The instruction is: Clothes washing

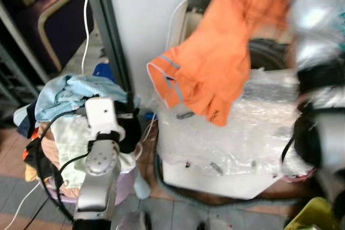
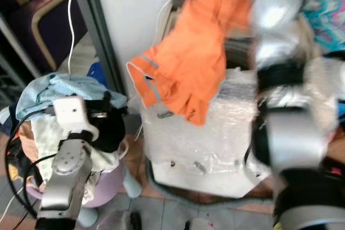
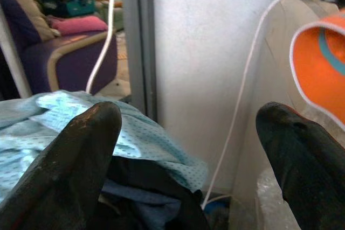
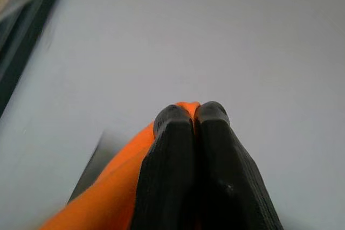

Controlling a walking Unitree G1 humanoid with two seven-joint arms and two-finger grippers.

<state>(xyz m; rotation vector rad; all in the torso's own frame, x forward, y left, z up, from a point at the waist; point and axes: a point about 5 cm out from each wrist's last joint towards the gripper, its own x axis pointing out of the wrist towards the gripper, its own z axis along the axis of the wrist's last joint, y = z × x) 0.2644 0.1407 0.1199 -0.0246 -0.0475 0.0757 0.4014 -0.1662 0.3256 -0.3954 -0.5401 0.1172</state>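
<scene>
The wash looks to be at its loading stage, and early in it by my reading: one orange garment [image 1: 215, 63] is up in the air, while a full heap of laundry [image 1: 70, 127] sits in the pale basket [image 1: 126, 187] waiting its turn, so most of the work seems left to do. The right gripper [image 4: 183, 114] has its two black fingers pressed together with a fold of the orange cloth nipped between the tips, a thin edge of orange showing at the very end of them in the right wrist view. From that pinch the garment hangs down and away toward the robot's left, its grey-trimmed hem and a small dark label at the low end, draping just above a white appliance wrapped in clear plastic film [image 1: 226, 138], which I take to be the washing machine; a dark round opening [image 1: 267, 52] lies behind the cloth, partly hidden, and whether it is the drum mouth is hard to tell. The right arm is blurred in the head views, so its exact pose is unclear. The left gripper [image 3: 188, 149] is spread wide and holds nothing; its fingers [image 3: 70, 160] hover directly over the top of the heap, with a light blue mesh shirt [image 3: 48, 127] and a dark piece [image 3: 145, 187] just below and between them, a white wall panel [image 3: 215, 52] beyond, and a white cable [image 3: 245, 90] running down it.
</scene>
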